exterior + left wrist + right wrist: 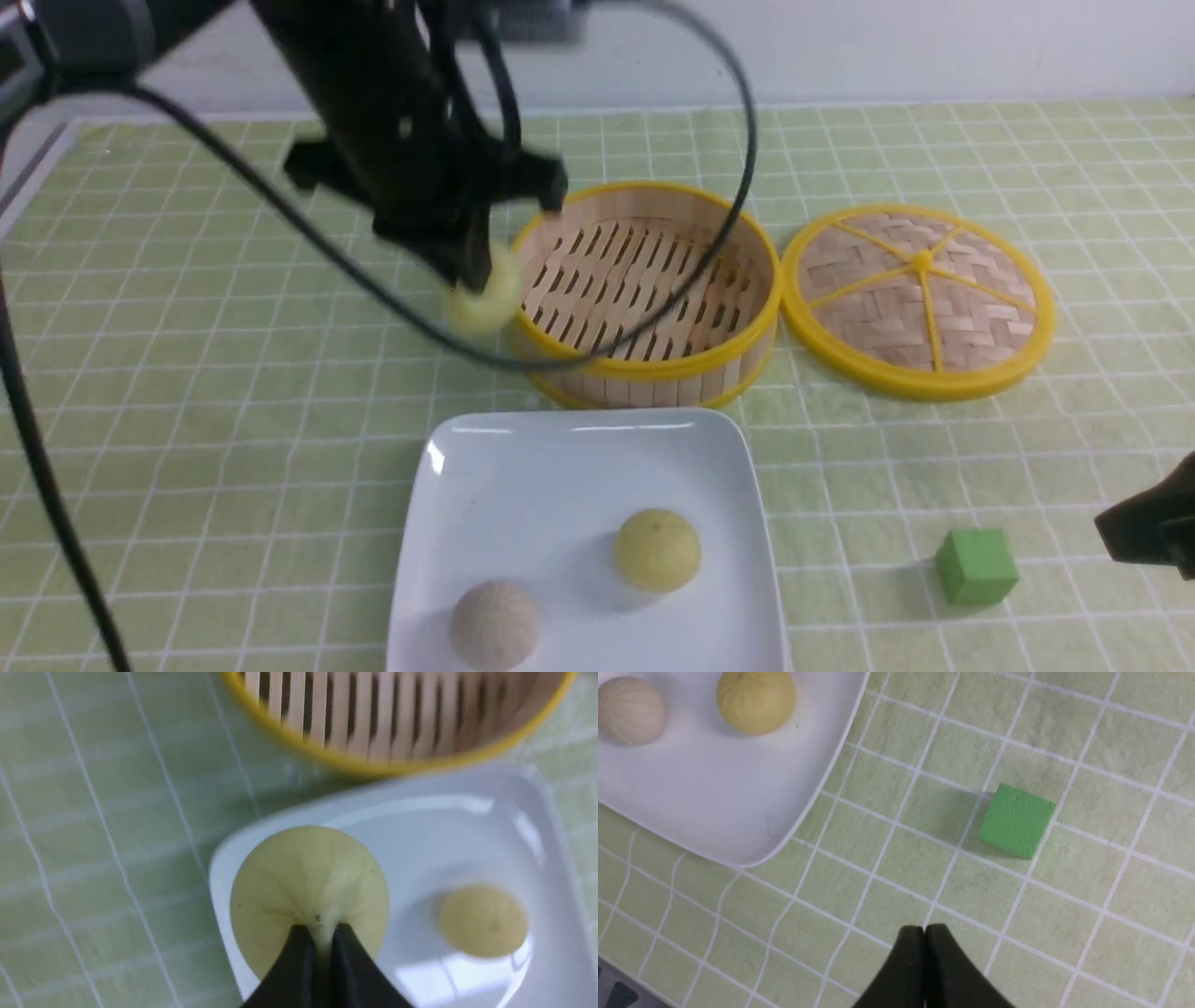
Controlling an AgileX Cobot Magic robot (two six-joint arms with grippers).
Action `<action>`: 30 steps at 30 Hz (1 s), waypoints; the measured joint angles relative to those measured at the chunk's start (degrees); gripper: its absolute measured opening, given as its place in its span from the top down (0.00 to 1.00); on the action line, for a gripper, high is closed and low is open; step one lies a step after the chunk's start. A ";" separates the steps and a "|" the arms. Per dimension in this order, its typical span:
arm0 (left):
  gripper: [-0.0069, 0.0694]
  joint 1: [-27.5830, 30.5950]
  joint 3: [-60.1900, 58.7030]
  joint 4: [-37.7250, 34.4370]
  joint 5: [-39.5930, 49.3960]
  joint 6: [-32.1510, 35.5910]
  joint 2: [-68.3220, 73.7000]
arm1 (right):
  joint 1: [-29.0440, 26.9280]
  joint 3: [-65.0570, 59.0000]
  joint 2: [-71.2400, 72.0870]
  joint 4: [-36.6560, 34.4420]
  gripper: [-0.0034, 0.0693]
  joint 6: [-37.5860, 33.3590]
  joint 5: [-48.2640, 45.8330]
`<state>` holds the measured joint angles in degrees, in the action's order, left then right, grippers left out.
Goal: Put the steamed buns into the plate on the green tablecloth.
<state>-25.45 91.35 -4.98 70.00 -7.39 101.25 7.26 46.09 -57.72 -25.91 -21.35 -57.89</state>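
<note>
The left tool pinches one yellow bun by its top and holds it up just left of the steamer, beyond the far-left corner of the plate. The other yellow bun lies on the plate, right of centre, with a grey bun to its near left. The plate sits on the green cloth, just near of the steamer. The lid lies right of the steamer. The right tool is pressed together on nothing, over the cloth near a green cube.
</note>
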 joint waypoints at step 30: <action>0.37 0.00 -19.11 -4.25 -21.06 0.18 1.69 | 0.00 -28.60 44.95 7.55 0.95 9.24 46.88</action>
<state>-25.45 72.24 -9.23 48.94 -7.21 102.95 7.26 17.49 -12.77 -18.35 -12.12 -11.01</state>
